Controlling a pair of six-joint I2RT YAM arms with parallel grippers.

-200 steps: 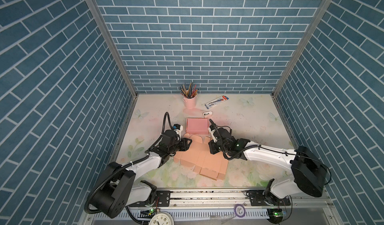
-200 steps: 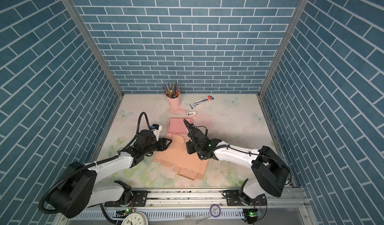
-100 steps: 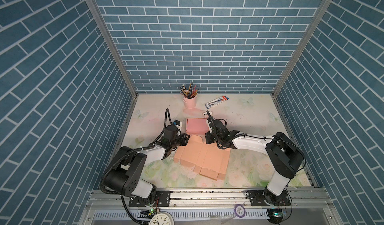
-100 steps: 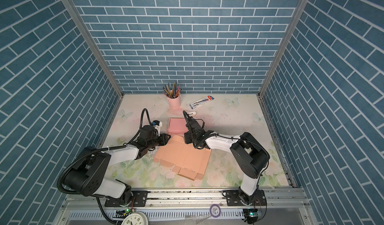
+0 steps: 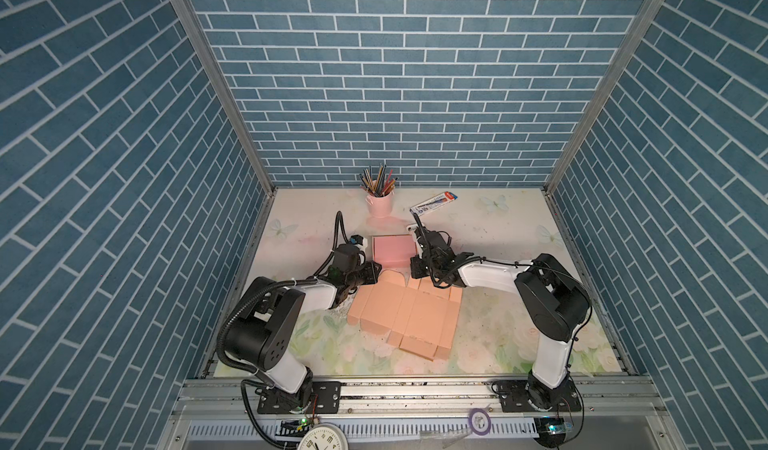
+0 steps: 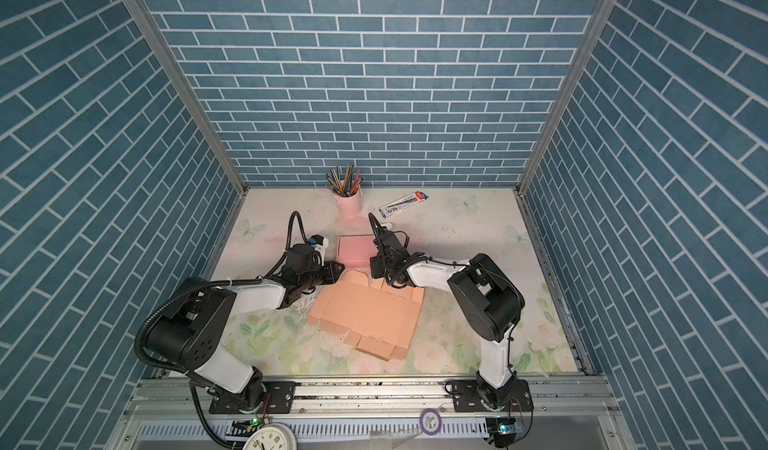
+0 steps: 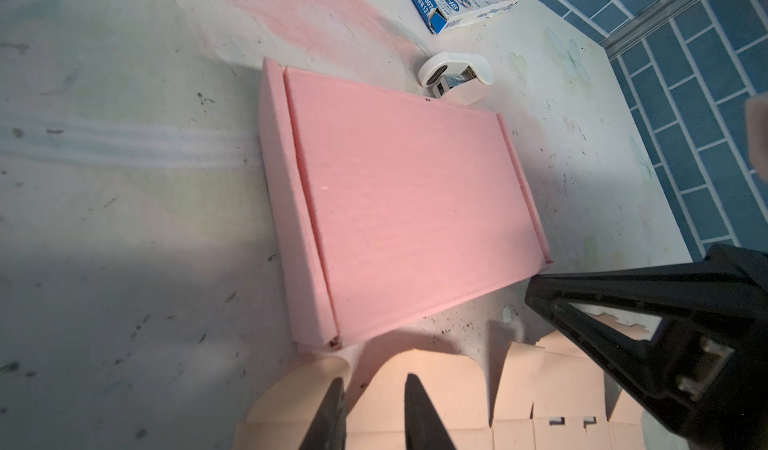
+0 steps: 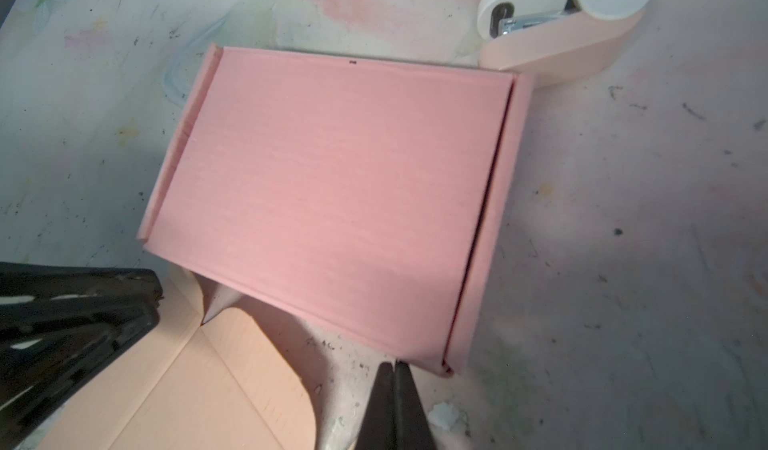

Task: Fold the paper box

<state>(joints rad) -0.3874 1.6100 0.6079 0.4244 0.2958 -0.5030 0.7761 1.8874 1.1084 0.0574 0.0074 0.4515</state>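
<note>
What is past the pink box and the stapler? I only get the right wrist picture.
Observer: A pencil cup stands near the back wall.
Operator: Is the peach box all flat? I see just a corner.
Observer: Yes. In both top views the peach box lies unfolded and flat, many panels wide.
Operator: Is the left hand open? It's just a black blob for me.
Observer: Yes. In the left wrist view the left hand has its fingers apart over the peach box's edge.
</note>
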